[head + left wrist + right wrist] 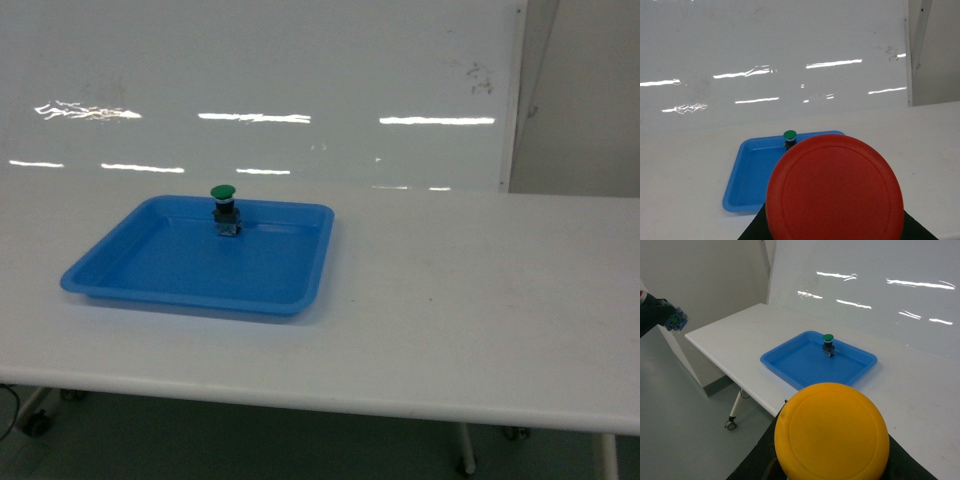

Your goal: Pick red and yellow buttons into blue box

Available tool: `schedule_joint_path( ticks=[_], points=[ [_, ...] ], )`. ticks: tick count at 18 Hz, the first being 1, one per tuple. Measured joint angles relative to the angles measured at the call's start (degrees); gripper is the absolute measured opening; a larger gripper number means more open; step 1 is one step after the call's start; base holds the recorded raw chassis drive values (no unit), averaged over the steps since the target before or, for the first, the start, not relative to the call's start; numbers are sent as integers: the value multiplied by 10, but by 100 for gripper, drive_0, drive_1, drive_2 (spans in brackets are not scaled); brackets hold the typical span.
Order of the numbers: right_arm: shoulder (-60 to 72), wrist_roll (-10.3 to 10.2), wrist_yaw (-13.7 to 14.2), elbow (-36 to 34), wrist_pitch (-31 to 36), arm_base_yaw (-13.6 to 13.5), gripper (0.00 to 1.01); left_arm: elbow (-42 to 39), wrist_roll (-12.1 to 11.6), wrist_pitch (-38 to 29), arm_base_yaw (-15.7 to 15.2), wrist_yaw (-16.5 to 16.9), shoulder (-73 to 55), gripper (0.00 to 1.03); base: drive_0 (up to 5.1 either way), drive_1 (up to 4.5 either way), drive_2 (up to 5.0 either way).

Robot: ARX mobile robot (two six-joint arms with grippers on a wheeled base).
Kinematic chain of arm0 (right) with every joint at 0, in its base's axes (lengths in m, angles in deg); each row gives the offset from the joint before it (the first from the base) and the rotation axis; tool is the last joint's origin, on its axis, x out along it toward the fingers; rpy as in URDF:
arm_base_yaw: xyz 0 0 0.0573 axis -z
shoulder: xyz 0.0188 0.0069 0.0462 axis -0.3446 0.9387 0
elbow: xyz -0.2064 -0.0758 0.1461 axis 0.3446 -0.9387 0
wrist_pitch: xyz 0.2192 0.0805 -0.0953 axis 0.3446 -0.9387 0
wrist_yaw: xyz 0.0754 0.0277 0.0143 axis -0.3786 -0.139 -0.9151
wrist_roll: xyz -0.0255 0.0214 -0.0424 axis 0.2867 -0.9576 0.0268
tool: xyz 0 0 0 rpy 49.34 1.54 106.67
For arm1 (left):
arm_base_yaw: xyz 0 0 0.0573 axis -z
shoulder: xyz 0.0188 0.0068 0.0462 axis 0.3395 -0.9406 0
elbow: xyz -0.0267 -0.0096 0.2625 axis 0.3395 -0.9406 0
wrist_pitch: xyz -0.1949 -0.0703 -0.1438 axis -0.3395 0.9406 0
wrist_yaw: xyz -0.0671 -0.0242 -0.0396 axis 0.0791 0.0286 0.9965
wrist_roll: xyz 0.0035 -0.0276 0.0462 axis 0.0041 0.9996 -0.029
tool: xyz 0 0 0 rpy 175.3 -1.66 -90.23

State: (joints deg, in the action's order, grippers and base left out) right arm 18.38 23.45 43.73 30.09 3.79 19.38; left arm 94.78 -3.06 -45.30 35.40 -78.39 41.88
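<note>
1. Red button [835,187] fills the bottom of the left wrist view, very close to the camera. Only its round red cap shows, with something black under it.
2. Yellow button [832,430] fills the bottom of the right wrist view the same way. Its round yellow cap is close to the camera, with black under it too.
3. The left tool and the right tool show only in part. The caps hide much of them, but each is closed on its button.
4. A shallow blue tray [150,275] lies flat on the white desk [470,300]. In the head view it sits on the left part of the desk.
5. A green button [223,208] stands upright inside the tray. It is near the tray's far edge, about in the middle of that edge. It has a green round cap on a dark blocky base.
6. The red and yellow buttons are not in the tray. Neither one shows in the head view.
7. A big shiny white board [260,90] stands behind the desk. Long bright lights shine on it.
8. The desk has legs with small wheels [730,425] on a grey floor [685,440].
9. A deep blue box does not show in any view.
</note>
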Motion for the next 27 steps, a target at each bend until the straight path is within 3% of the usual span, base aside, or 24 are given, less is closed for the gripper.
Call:
schedule_joint_path(
  ticks=[11, 27],
  points=[
    [0, 0, 0, 0, 0, 0, 29, 0, 0, 1, 0, 0, -1, 24, 443, -397, -56],
    [0, 0, 1, -1, 2, 0, 29, 0, 0, 1, 0, 0, -1, 24, 461, -221, -221]
  ],
)
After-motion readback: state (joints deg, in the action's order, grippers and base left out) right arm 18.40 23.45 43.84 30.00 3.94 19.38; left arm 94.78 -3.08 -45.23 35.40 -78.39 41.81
